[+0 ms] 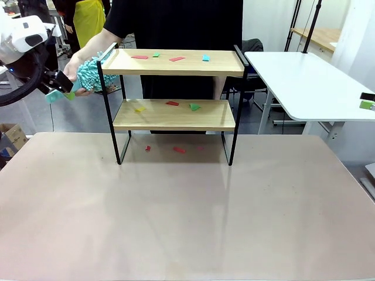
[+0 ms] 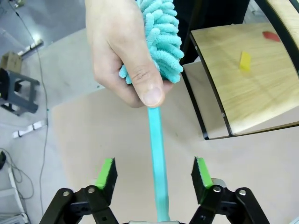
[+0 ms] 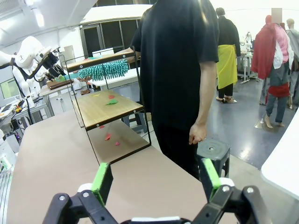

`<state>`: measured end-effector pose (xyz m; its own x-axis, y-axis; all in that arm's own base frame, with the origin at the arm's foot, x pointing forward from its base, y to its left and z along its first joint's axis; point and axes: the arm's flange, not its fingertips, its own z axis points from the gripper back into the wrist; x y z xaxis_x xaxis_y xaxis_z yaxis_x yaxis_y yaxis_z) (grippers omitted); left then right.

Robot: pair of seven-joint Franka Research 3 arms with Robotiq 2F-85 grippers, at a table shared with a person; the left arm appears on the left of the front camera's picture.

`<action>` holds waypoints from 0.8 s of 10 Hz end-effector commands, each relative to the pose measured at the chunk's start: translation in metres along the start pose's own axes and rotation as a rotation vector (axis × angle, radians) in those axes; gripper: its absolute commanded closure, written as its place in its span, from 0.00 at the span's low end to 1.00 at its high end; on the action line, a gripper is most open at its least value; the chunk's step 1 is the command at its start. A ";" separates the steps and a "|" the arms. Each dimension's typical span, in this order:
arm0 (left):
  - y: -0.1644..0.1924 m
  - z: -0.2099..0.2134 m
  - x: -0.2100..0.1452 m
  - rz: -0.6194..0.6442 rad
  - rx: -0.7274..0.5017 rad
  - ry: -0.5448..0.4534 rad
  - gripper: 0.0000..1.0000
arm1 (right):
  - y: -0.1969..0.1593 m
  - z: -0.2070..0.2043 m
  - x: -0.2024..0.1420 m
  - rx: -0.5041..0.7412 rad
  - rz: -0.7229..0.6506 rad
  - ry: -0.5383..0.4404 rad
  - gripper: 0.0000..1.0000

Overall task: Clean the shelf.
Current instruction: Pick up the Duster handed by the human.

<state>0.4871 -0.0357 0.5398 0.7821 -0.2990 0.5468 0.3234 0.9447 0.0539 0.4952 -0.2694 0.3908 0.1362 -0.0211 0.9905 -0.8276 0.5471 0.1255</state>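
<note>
Left wrist view: the left gripper (image 2: 153,170) stands about half open, its green pads either side of, and clear of, the handle of a teal duster (image 2: 161,32) whose fluffy head a person's hand (image 2: 122,51) grips. Front view: the shelf (image 1: 222,64) stands mid-table toward the far edge, with paper scraps (image 1: 176,58) on both boards. Right wrist view: the right gripper (image 3: 155,175) is wide open and empty.
</note>
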 end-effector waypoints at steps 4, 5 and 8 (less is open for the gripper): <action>0.006 0.004 0.000 -0.002 -0.026 0.005 1.00 | 0.001 -0.001 0.002 0.001 0.005 0.000 0.00; 0.006 0.005 0.000 0.000 -0.023 0.005 1.00 | 0.001 -0.001 0.002 0.001 0.005 0.000 0.00; 0.006 0.005 0.000 0.020 -0.025 0.011 1.00 | 0.001 -0.001 0.002 0.001 0.005 0.000 0.00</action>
<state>0.4870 -0.0327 0.5412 0.7889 -0.2904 0.5416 0.3192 0.9467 0.0426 0.4952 -0.2694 0.3908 0.1362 -0.0211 0.9905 -0.8276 0.5470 0.1255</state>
